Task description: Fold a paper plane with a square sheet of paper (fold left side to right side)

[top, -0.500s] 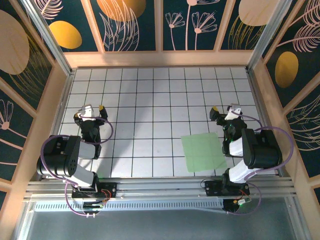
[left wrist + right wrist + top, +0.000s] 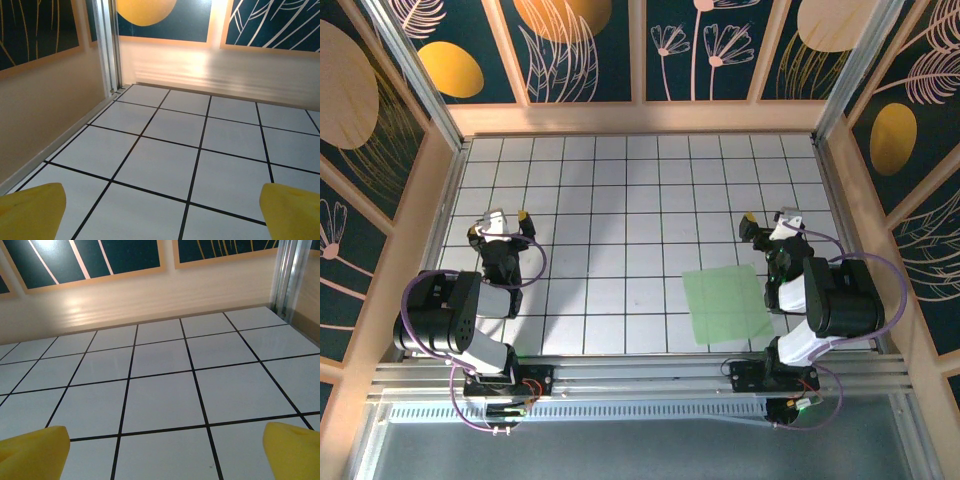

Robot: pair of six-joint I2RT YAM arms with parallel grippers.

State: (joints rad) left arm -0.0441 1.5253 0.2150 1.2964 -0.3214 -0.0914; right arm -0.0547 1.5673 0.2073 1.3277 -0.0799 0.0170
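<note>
The thin square sheet of paper, flat at the near right of the table, may slide or crumple if a fingertip snags its edge, since it lies just nearward of the right gripper and well apart from the left gripper, both spread wide and empty.

The counter is white, ruled into squares by thin black lines, and boxed in by pale wooden skirting. Above stand dark blue wall panels with golden discs and pale line-drawn plants, between aluminium corner posts. Warm light glares off the skirting in both wrist views.
</note>
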